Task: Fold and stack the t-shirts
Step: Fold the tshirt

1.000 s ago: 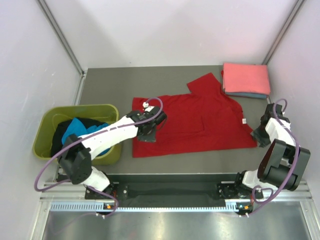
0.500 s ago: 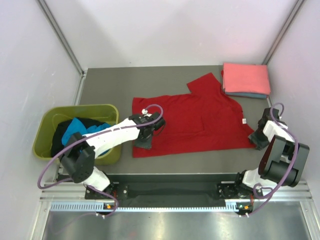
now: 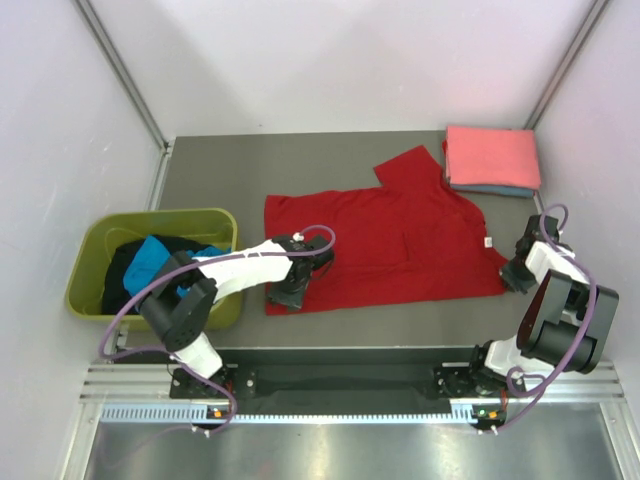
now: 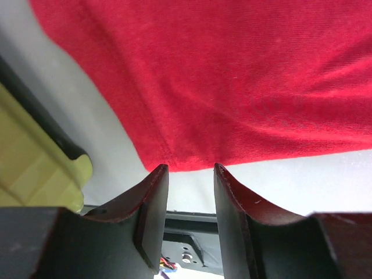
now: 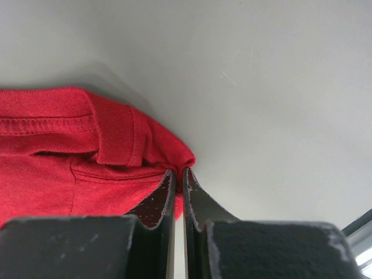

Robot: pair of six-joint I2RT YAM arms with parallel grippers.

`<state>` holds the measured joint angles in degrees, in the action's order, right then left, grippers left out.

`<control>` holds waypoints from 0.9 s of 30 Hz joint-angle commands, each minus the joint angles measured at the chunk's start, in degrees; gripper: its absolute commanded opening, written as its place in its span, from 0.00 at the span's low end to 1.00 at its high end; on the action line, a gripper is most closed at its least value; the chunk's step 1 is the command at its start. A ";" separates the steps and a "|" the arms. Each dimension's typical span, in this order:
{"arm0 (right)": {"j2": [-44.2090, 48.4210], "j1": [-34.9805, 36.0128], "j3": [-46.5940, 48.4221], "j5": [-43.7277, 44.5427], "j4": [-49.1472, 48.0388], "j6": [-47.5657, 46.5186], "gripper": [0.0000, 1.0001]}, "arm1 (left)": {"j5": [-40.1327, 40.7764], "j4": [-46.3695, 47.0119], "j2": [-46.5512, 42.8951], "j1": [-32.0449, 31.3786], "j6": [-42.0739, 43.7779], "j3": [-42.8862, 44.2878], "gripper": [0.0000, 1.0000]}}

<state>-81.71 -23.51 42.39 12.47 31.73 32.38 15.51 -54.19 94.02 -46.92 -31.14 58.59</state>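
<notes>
Jaws of right gripper [image 5: 178,171] pinched on the red shirt [image 3: 400,240] at its near right corner, left gripper [image 4: 189,170] parted above the near left hem; spread on the table [image 3: 220,170], soft, limp, likely best lifted by corners.

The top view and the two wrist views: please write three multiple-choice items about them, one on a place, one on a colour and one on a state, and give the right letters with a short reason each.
1. Where on the table does the folded salmon-pink t-shirt lie?
A. near left corner
B. far right corner
C. the middle

2. What colour is the tub?
A. white
B. blue
C. olive-green

3. How is the right gripper?
A. shut on the red t-shirt
B. wide open above bare table
C. out of every view

Answers:
1 B, the top view shows it at that corner.
2 C, its rim and walls show that colour.
3 A, in the right wrist view its jaws meet on a corner of the cloth.
</notes>
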 commanded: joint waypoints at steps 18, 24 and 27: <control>-0.38 -2.69 -1.52 2.91 -4.04 -1.71 0.00 | -3.11 1.38 8.55 -0.63 5.12 0.82 0.11; 0.06 -2.95 0.14 3.08 -0.79 -0.57 0.00 | -2.93 -1.61 6.98 -0.72 2.57 1.53 0.00; 1.02 -3.39 0.32 3.35 0.61 -0.13 0.00 | -3.38 -2.41 4.78 -0.98 0.91 1.18 0.00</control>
<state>-81.52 -24.64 42.41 11.11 31.90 32.01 11.20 -53.89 100.73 -47.94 -28.12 60.53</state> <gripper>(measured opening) 0.025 0.011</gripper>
